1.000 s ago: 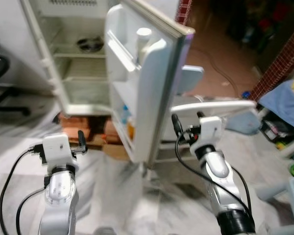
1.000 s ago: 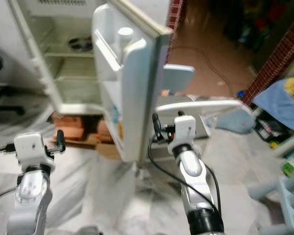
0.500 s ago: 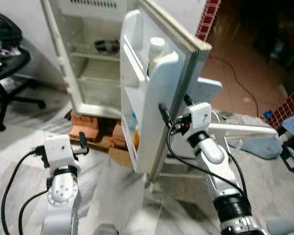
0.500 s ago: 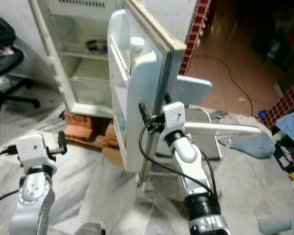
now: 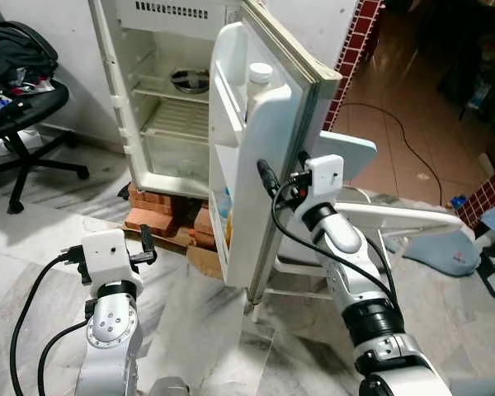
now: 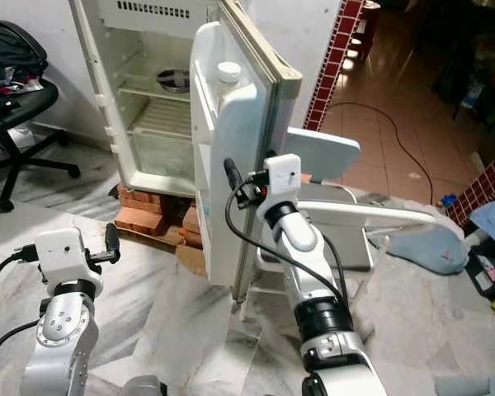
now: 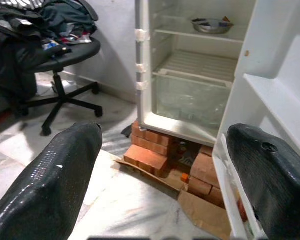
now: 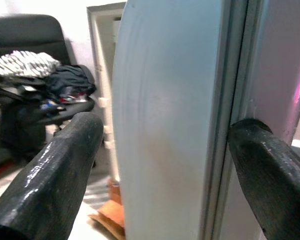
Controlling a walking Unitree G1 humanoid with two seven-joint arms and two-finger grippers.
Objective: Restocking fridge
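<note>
Fridge door (image 5: pixel 268 157): stands open.
Right gripper (image 8: pixel 165 165): fingers spread astride the door's edge, possibly touching.
Left gripper (image 7: pixel 165 165): spread wide, empty, beside the door.

Off to the left stands a black office chair (image 5: pixel 29 107) piled with dark clothes (image 7: pixel 37 25) (a striped piece lies on top in the wrist view). Red bricks (image 5: pixel 153 216) are stacked on the marble floor (image 6: pixel 165 330), with flattened cardboard (image 7: pixel 202 210) beside them. To the right a red tiled pillar (image 5: pixel 355 49) rises, a black cable (image 5: pixel 404 136) trails across brown tiles, and a pale blue cloth (image 5: pixel 445 252) lies crumpled.
</note>
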